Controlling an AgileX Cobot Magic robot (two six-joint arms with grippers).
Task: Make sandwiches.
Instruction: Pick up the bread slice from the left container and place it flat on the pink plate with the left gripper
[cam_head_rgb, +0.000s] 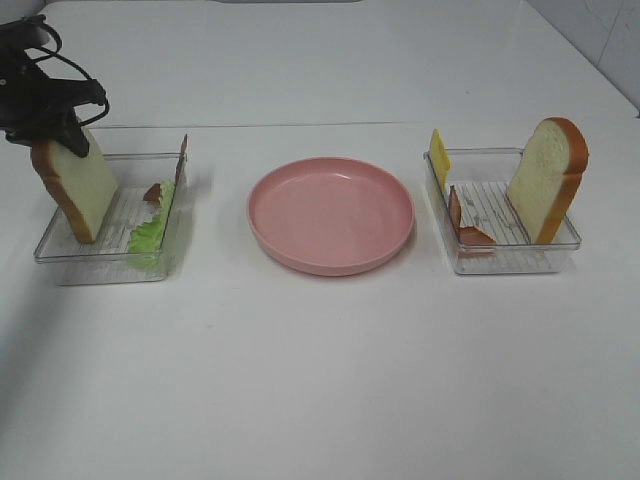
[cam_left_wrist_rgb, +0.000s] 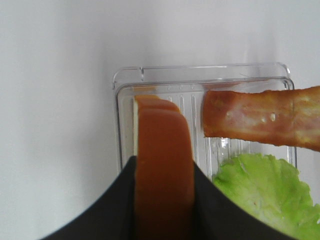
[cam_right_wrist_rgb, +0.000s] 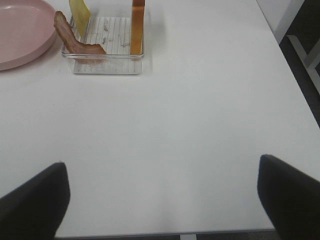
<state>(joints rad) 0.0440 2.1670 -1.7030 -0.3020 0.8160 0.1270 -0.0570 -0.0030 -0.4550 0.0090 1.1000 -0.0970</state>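
A white bread slice (cam_head_rgb: 85, 195) with a brown crust stands on edge in the left clear tray (cam_head_rgb: 100, 265). My left gripper (cam_head_rgb: 62, 132) is at the top of this slice. In the left wrist view its black fingers (cam_left_wrist_rgb: 115, 210) press both sides of the crust (cam_left_wrist_rgb: 162, 130), so it is shut on the slice. A lettuce leaf (cam_head_rgb: 150, 232) and a bacon strip (cam_left_wrist_rgb: 260, 117) lean in the same tray. The right tray (cam_head_rgb: 510, 262) holds a second bread slice (cam_head_rgb: 545, 180), a yellow cheese square (cam_head_rgb: 439, 158) and bacon (cam_head_rgb: 465, 225). My right gripper (cam_right_wrist_rgb: 165, 195) hangs open over bare table, holding nothing.
A pink round plate (cam_head_rgb: 330, 215) lies between the two trays with nothing on it. The white table's right edge (cam_right_wrist_rgb: 295, 75) runs close to the right tray, with dark floor beyond. The right arm is outside the high view.
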